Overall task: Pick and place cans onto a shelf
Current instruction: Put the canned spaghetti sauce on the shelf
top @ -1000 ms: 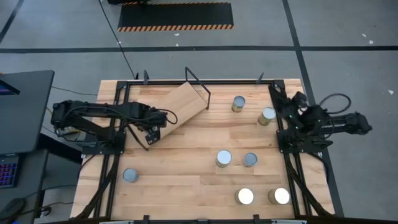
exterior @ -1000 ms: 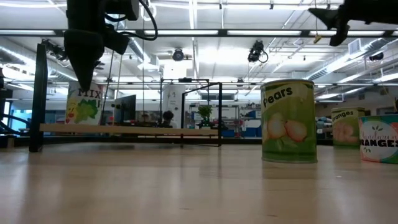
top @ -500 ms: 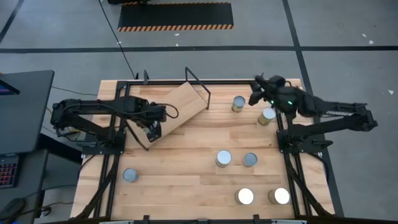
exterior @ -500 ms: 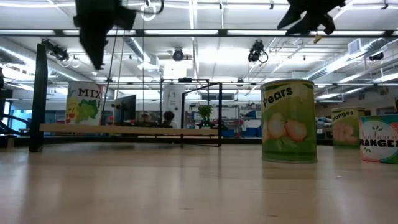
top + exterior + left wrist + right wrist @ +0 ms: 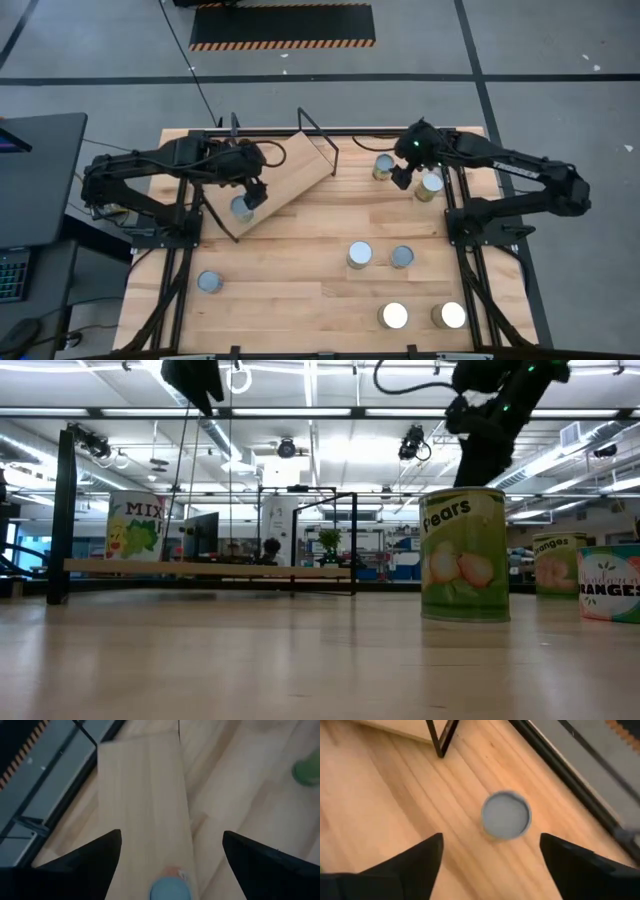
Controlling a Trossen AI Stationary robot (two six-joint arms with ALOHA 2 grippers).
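Observation:
The shelf [image 5: 290,170], a light-wood board on a black wire frame, stands askew at the table's far left. One can [image 5: 241,207] stands upright on its near end; in the low view this can [image 5: 135,525] reads "MIX". My left gripper [image 5: 256,190] hangs open above that can [image 5: 170,889], apart from it. My right gripper [image 5: 403,177] is open above the far right of the table, pointing down at a grey-topped can [image 5: 506,815], which stands on the tabletop [image 5: 300,270] between two fingers held well above it.
Another can [image 5: 430,186] stands just right of my right gripper. Several more cans stand on the tabletop: two mid-right [image 5: 359,254] [image 5: 402,256], two at the near right [image 5: 395,316] [image 5: 450,315], one near left [image 5: 209,282]. The shelf's black leg [image 5: 440,740] is close to the targeted can.
My left gripper has risen up off the shelf, uncovering the can that stands on its near end. My right arm has swung from the table's right edge out over the far right of the table and tipped downward over the grey-topped can.

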